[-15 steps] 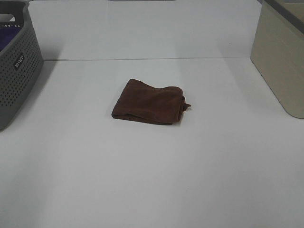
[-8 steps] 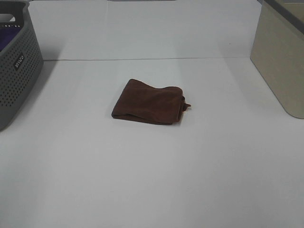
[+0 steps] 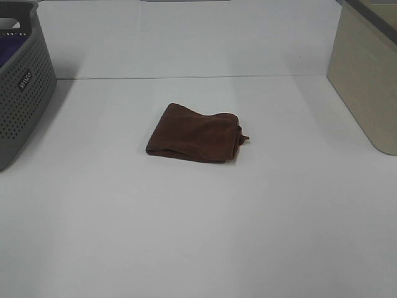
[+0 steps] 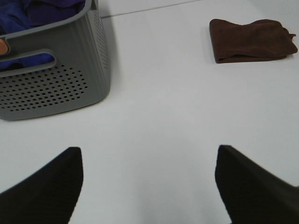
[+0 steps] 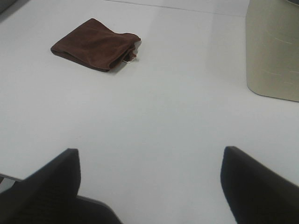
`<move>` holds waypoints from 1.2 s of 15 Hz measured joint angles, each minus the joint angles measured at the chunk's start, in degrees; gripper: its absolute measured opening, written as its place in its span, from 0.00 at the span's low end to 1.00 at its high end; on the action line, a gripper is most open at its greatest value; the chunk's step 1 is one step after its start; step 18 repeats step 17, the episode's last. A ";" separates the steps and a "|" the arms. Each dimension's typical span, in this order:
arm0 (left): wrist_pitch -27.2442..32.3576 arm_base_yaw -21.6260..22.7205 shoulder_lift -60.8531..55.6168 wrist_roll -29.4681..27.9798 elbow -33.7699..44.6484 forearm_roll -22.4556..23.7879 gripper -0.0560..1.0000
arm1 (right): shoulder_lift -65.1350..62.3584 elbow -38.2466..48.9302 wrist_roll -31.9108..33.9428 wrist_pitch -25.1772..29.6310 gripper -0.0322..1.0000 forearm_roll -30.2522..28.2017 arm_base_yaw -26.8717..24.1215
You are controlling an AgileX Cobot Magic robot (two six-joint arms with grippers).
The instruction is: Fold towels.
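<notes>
Left pincer (image 4: 148,186): fingers spread wide, nothing between them, hovering over bare bench (image 4: 159,116). Right pincer (image 5: 150,186): same, released and empty. Neither arm shows in the high view, both well clear of the cloth.

Towel (image 3: 195,133): dark reddish-brown, lying near bench centre, already folded into a compact layered rectangle, stacked edges along its 6 o'clock side, a small corner or tag poking out at 3 o'clock. The right wrist view shows a small pale tag (image 5: 132,57) at that end.

Progress, judged: this towel looks folded and set down; nothing gripped. Left to do: maybe more cloths from the grey perforated basket (image 3: 22,81) at 9 to 10 o'clock, with blue/purple fabric (image 4: 42,11) inside.

Counts: one brown towel, one grey basket, one beige bin (image 3: 366,74) at 2 o'clock, two pincers.
</notes>
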 joint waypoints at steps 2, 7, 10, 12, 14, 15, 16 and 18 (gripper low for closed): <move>0.00 0.00 -0.29 0.00 0.00 -0.06 0.76 | 0.00 0.00 0.00 0.00 0.79 0.17 0.00; 0.00 0.00 -0.29 0.00 0.00 -0.06 0.76 | 0.00 0.06 0.00 0.00 0.79 0.63 0.00; 0.00 0.00 -0.29 0.00 0.00 -0.06 0.76 | 0.00 0.06 0.00 0.00 0.79 0.63 0.00; 0.00 0.00 -0.34 0.00 0.00 -0.06 0.76 | 0.00 0.06 0.00 0.00 0.79 0.63 0.00; 0.00 0.00 -0.34 0.00 0.00 -0.06 0.76 | 0.00 0.06 0.00 0.00 0.79 0.69 0.00; 0.00 0.00 -0.34 0.00 0.00 -0.06 0.76 | 0.00 0.06 0.00 0.00 0.79 0.69 0.00; 0.00 0.00 -0.34 0.00 0.00 -0.06 0.76 | 0.00 0.06 0.00 0.00 0.79 0.69 0.00; 0.00 0.00 -0.34 0.00 0.00 -0.06 0.76 | 0.00 0.06 0.00 0.00 0.79 0.69 0.00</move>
